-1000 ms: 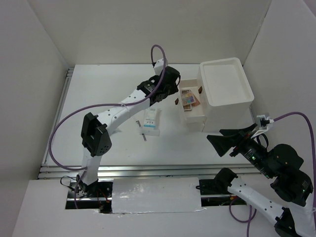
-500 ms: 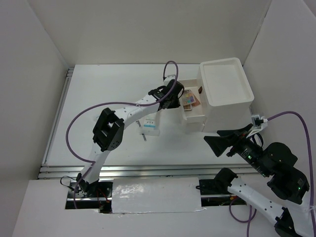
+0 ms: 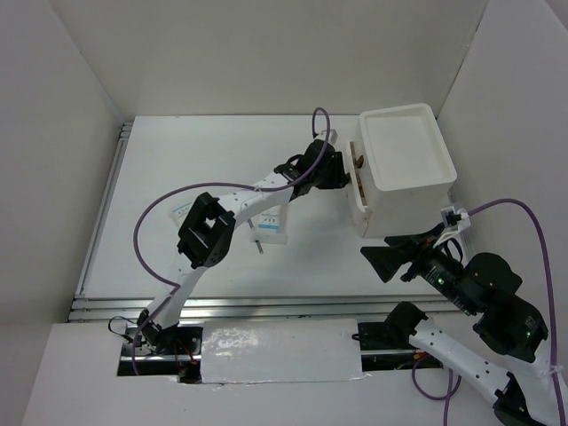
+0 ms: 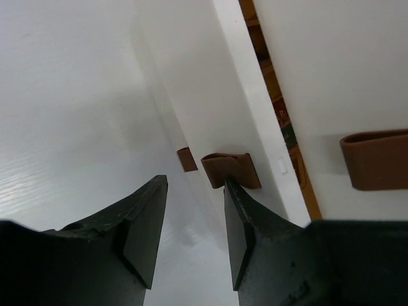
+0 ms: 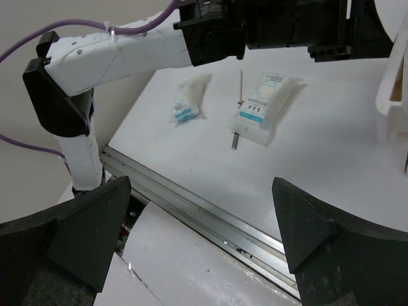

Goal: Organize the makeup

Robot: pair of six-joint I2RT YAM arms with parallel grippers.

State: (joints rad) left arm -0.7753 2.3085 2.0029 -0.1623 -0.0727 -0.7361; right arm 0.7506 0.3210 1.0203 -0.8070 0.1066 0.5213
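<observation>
My left gripper (image 3: 338,172) is open at the front of the white drawer box (image 3: 404,169). In the left wrist view its right fingertip (image 4: 231,189) touches a brown drawer handle (image 4: 231,169), and the left gripper (image 4: 194,186) holds nothing. The drawer stands pushed almost shut, and a narrow gap (image 4: 278,118) shows palette edges inside. A large white-and-blue packet (image 3: 272,220) (image 5: 260,105), a thin dark pencil (image 3: 257,240) (image 5: 238,108) and a small packet (image 3: 182,211) (image 5: 188,102) lie on the table. My right gripper (image 3: 380,251) (image 5: 201,229) is open and empty. No sponges are in view.
A second brown handle (image 4: 376,159) is on the drawer above. White walls enclose the table on three sides. An aluminium rail (image 5: 210,217) runs along the table's near edge. The left arm (image 3: 235,200) spans the table's middle above the packets.
My left gripper has moved right against the drawer front and the drawer has slid into the box, covering the palettes that lay open before. The right gripper drifted slightly left.
</observation>
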